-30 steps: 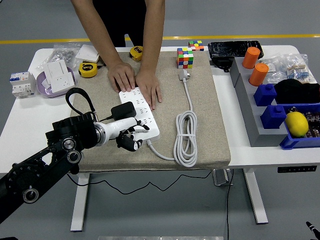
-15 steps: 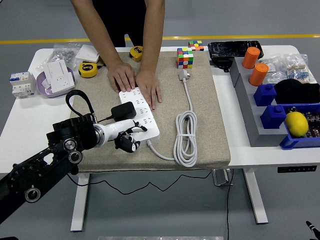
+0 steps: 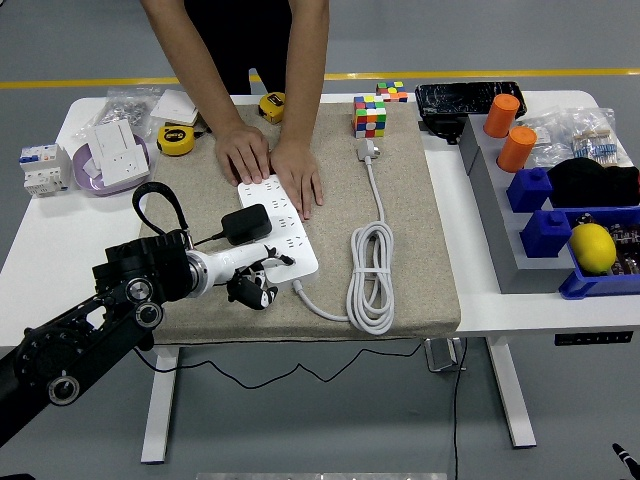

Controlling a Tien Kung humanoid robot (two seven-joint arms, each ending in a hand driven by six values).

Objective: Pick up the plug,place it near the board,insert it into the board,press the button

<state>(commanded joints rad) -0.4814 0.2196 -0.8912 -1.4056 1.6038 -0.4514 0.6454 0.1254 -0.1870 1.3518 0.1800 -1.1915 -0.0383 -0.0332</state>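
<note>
A white power strip point(image 3: 288, 228) lies on the beige mat point(image 3: 420, 230). A black plug point(image 3: 246, 223) sits on the strip's left side, and its black cable loops off to the left. My left hand point(image 3: 254, 286) is just below the plug, at the strip's near end. Its black fingers are curled and hold nothing, and one fingertip point(image 3: 284, 261) lies on the strip's near corner. A person at the far side presses both hands point(image 3: 270, 160) flat on the strip's far end. The right arm is out of sight.
The strip's own white cable point(image 3: 371, 275) lies coiled to its right, ending in a white plug point(image 3: 367, 150). A colour cube point(image 3: 370, 115) and yellow tape measures point(image 3: 177, 139) stand at the back. A grey rack point(image 3: 490, 200) with blue bins fills the right side.
My left hand has slid slightly down and left, toward the table's near edge. The plug stays on the strip, and the person's hands have not moved.
</note>
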